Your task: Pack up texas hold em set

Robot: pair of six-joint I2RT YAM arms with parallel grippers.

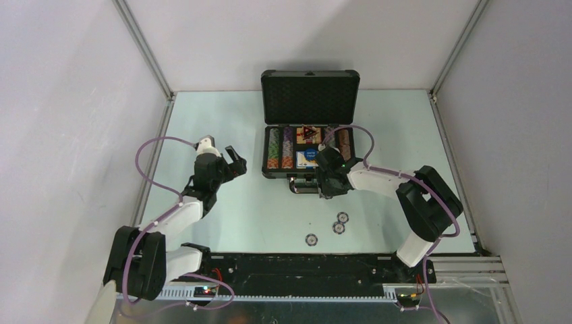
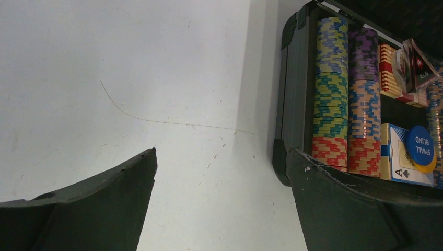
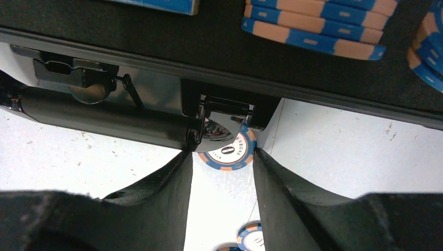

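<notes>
The dark grey briefcase (image 1: 310, 101) stands open at the back middle. It holds rows of striped chips (image 2: 331, 89), a red card box (image 2: 389, 73), a dark triangular marker (image 2: 416, 61) and a blue "small blind" button (image 2: 421, 147). My right gripper (image 1: 328, 185) is at the case's front edge by the handle (image 3: 104, 112). Between its part-open fingertips (image 3: 261, 157) shows a blue and orange poker chip (image 3: 230, 156), partly hidden behind the handle bracket. My left gripper (image 1: 233, 165) is open and empty over bare table, left of the case. Three other loose chips (image 1: 338, 227) lie on the table.
The loose chips lie near the front middle, one apart at the left (image 1: 311, 239); two show below my right fingers (image 3: 252, 236). White walls enclose the table (image 1: 222, 121) at the left, back and right. The case's left wall (image 2: 292, 83) is close to my left gripper's right finger.
</notes>
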